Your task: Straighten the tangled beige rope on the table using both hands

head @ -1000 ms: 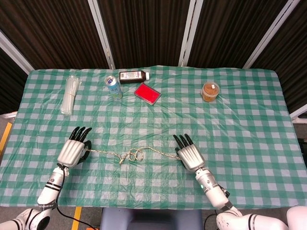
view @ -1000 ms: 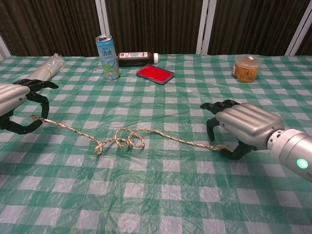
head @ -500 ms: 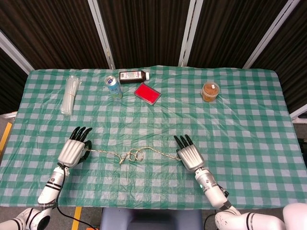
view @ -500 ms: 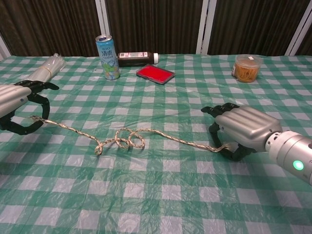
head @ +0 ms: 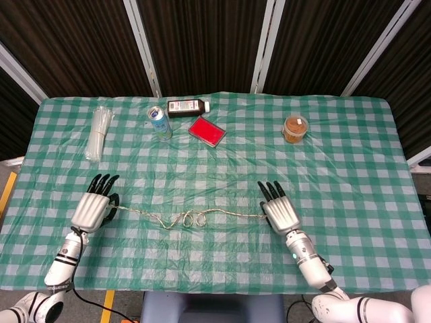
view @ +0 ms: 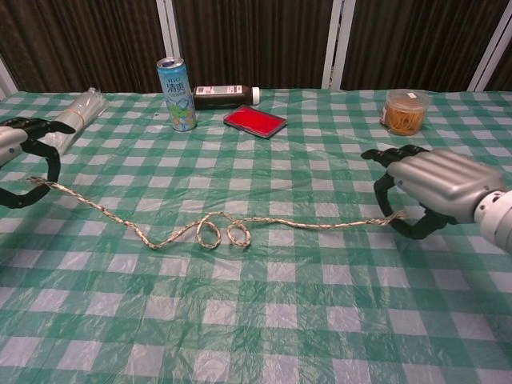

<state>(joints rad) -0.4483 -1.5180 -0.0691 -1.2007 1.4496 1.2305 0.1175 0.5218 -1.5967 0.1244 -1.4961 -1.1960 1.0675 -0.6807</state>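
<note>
Two hands have pulled away from each other since a moment ago. From the head view, the left hand has moved out to the left and the right hand has moved out to the right. Each one holds an end of the beige rope, with its fingers curled around it. The rope now lies in a long line across the green checked tablecloth, between the two hands. It was bunched up more before. Now only two small loops are left near the middle.

From the chest view, the right hand pinches the rope end under its curled fingers, and the left hand at the picture's edge has the other end tucked in its dark fingers. The rope dips and rises a bit on the left side, then makes the two little loops, then runs nearly straight to the right hand.

I think the job is mostly done. One more pull apart should open the last loops.
</note>
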